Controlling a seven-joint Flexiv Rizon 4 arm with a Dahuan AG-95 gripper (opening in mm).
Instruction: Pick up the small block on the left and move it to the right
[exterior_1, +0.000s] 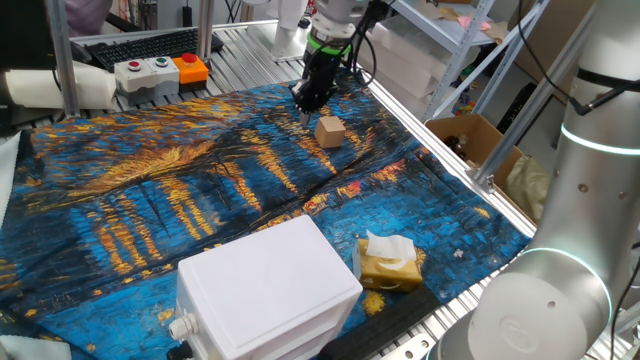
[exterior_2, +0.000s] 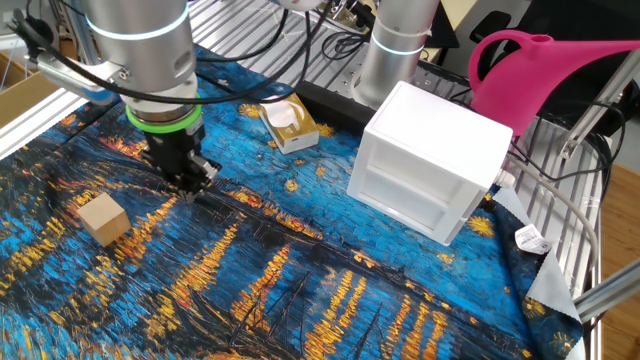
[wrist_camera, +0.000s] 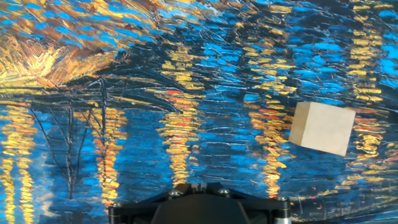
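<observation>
Cardboard box (exterior_1: 470, 135), brown and open-topped, stands off the bench beyond the cloth's edge, with only dark shapes showing inside that cannot be made out. On the bench (exterior_1: 250, 45), covered by a blue and orange painted-pattern cloth (exterior_1: 150, 200), the big white plastic box (exterior_2: 430, 160) lies with its open side facing outward, and the recess seen in the other fixed view holds nothing visible. Just beside that white box sits a yellow-brown packet (exterior_1: 388, 265) with white tissue sticking out of its top. The small plain light-tan wooden cube (exterior_1: 330, 130) rests flat on the cloth, well apart from the white box and near the black two-finger gripper (exterior_1: 305, 103). As a cube it has no long axis; in the hand view (wrist_camera: 322, 127) it sits slightly turned, so its edges run a little askew to the frame. Its faces are smooth, pale and unmarked, with clean square corners. The gripper hangs low over the cloth just beside the cube, not touching it, and holds nothing; its fingers are closed together. A pink plastic watering can (exterior_2: 540, 65) stands behind the white box.
</observation>
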